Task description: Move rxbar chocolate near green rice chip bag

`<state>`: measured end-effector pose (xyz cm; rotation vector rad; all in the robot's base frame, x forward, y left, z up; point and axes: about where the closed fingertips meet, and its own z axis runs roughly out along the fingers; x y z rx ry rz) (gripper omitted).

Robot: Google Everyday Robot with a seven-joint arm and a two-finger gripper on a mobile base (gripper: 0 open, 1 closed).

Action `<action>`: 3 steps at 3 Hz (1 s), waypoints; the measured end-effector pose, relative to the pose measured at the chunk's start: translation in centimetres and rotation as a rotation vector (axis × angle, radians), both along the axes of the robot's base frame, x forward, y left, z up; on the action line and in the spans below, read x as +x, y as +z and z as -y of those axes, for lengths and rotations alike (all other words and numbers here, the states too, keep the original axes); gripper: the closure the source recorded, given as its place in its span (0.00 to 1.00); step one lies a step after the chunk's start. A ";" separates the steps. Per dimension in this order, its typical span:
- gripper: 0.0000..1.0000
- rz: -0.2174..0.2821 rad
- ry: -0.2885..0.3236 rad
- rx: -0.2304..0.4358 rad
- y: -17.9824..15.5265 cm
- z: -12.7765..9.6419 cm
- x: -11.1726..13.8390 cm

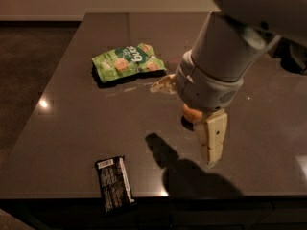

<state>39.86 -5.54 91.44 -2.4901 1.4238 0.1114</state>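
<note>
The rxbar chocolate [114,184], a flat black bar with a white label patch at its far end, lies at the table's front edge on the left. The green rice chip bag [128,61], crinkled light green with pictures of tan chips, lies further back on the left half of the table. My gripper [182,126] hangs over the table's middle, right of and behind the bar and in front of and right of the bag. It is open and empty, with one pale finger [163,84] pointing left and the other [213,139] pointing down.
An orange ball [192,113] sits on the dark table [72,114] right under my wrist, partly hidden by it. My arm casts a shadow toward the front edge. The floor drops away to the left of the table.
</note>
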 end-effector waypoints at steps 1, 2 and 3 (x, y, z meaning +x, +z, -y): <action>0.00 -0.029 0.134 0.004 -1.8 -3.3 -1.6; 0.00 -0.052 0.244 0.005 -3.5 -6.4 -3.6; 0.00 -0.074 0.353 -0.014 -5.4 -9.2 -5.9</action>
